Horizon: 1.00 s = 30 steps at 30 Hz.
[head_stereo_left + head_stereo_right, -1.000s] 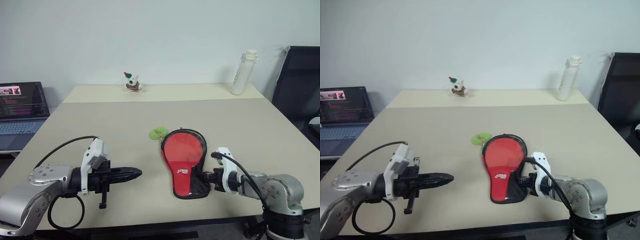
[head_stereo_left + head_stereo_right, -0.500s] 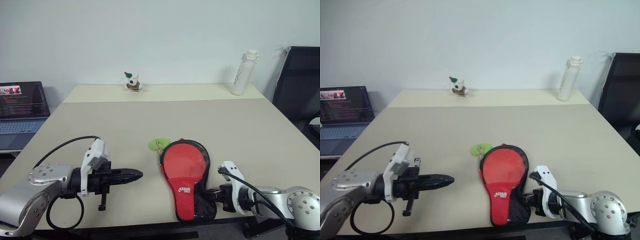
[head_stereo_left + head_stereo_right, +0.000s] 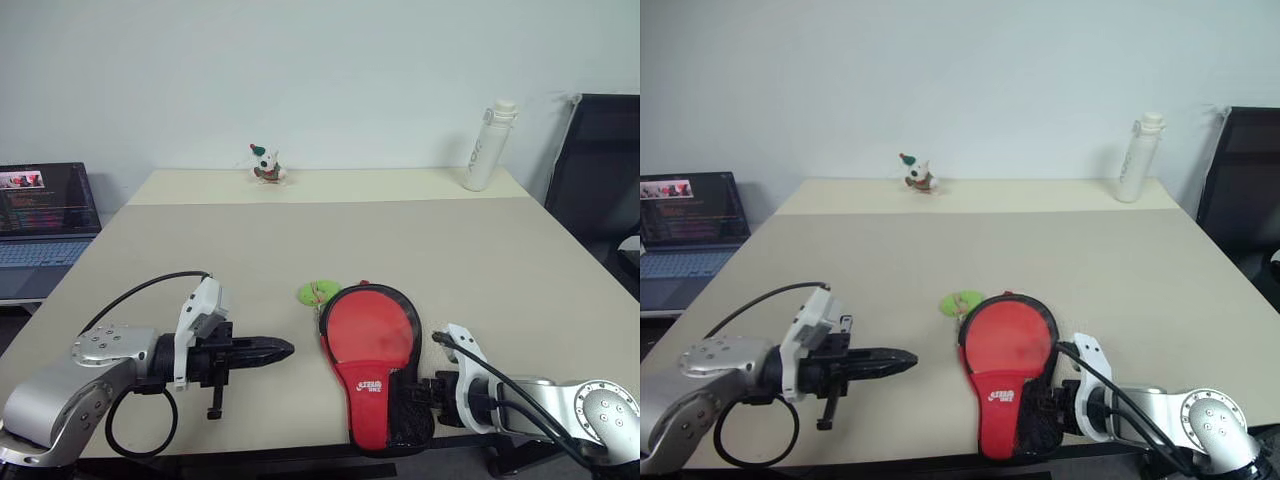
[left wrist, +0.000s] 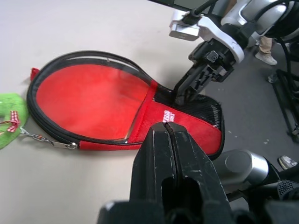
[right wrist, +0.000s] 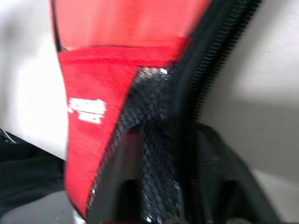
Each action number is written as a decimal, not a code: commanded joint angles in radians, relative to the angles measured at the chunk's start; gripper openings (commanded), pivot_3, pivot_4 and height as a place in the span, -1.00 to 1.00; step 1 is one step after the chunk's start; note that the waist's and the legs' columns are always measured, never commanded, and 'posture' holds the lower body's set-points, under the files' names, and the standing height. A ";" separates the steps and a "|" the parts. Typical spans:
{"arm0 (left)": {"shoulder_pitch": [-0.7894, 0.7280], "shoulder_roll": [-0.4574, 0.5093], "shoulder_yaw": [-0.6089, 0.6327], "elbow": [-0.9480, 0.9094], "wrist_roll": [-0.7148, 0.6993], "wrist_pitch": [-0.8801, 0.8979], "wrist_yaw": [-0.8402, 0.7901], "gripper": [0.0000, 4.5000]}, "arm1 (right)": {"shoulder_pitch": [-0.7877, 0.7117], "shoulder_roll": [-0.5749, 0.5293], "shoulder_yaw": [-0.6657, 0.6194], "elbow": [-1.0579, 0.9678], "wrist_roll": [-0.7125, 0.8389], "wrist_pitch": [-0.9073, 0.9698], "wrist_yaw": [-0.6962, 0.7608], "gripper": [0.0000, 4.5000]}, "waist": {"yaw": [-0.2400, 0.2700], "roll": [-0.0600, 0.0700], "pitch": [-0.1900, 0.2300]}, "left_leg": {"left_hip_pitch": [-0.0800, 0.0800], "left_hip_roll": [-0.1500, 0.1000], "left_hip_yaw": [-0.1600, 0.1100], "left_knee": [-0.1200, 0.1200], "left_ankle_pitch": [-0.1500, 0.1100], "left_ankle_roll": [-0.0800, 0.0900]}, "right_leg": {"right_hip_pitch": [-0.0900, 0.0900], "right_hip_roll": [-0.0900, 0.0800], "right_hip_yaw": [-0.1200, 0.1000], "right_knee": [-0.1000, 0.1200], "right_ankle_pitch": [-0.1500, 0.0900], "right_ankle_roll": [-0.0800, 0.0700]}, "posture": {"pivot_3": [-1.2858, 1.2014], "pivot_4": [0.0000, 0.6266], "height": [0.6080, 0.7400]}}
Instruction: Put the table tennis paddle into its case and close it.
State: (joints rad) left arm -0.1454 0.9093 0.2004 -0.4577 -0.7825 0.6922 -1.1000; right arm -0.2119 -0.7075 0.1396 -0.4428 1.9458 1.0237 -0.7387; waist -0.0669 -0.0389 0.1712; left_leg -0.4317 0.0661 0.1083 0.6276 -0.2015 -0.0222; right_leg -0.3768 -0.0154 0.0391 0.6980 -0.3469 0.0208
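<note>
Red case [image 3: 373,360]: right tool [image 3: 418,392], tilted down, clamps its mesh end.

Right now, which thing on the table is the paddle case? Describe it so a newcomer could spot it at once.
Start from the long beige table and go to its near edge, toward the right. There lies the paddle-shaped soft fabric case, red with a black zip rim, a white logo and black mesh at its narrow end. A green fuzzy charm chained beside it sets it apart.

The case [image 3: 375,365] now lies nearer the table's [image 3: 300,240] front edge, its narrow end overhanging. The right gripper [image 3: 418,392] sits lower and closer in. Its fingers, clamped before, still clamp the mesh end.
</note>
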 commanded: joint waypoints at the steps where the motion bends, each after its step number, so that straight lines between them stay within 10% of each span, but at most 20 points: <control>1: -0.007 -0.008 0.003 -0.004 0.003 -0.018 0.008 -1.00 | -0.018 -0.063 0.000 -0.020 0.026 -0.015 0.043 0.44 | 0.002 0.000 0.000 | 0.000 0.000 0.000 0.000 0.000 0.000 | 0.000 0.000 0.000 0.000 0.000 0.000 | 0.03 -0.52 1.00; 5: -0.003 -0.019 -0.003 0.000 0.015 -0.030 0.011 -1.00 | -0.039 -0.199 -0.021 0.039 -0.004 0.021 0.089 0.98 | 0.012 -0.001 0.000 | 0.000 -0.001 0.000 0.001 0.000 0.001 | 0.001 -0.001 -0.001 -0.001 0.000 0.001 | 0.03 -0.52 1.00; 15: 0.021 -0.036 0.009 0.009 0.032 -0.051 0.023 -1.00 | -0.088 -0.256 -0.123 0.067 -0.221 0.053 0.565 0.98 | 0.026 -0.001 -0.001 | 0.000 0.000 -0.001 0.002 -0.002 0.003 | 0.002 -0.001 -0.001 -0.001 0.001 0.001 | 0.03 -0.52 1.00; 30: -0.154 -0.153 -0.046 0.181 0.210 -0.074 0.268 -1.00 | -0.363 0.009 0.096 0.155 -1.066 -0.248 1.223 0.98 | 0.035 -0.001 -0.001 | -0.001 -0.001 0.000 0.002 -0.001 0.003 | 0.001 -0.001 -0.002 -0.002 0.001 0.001 | 0.03 -0.52 1.00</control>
State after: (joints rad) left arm -0.2792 0.7565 0.1552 -0.2753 -0.5944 0.6324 -0.8548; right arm -0.5601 -0.7025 0.2362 -0.2762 0.9229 0.8063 0.4445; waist -0.0319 -0.0401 0.1706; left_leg -0.4327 0.0655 0.1083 0.6295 -0.2030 -0.0196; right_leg -0.3757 -0.0166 0.0376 0.6959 -0.3456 0.0221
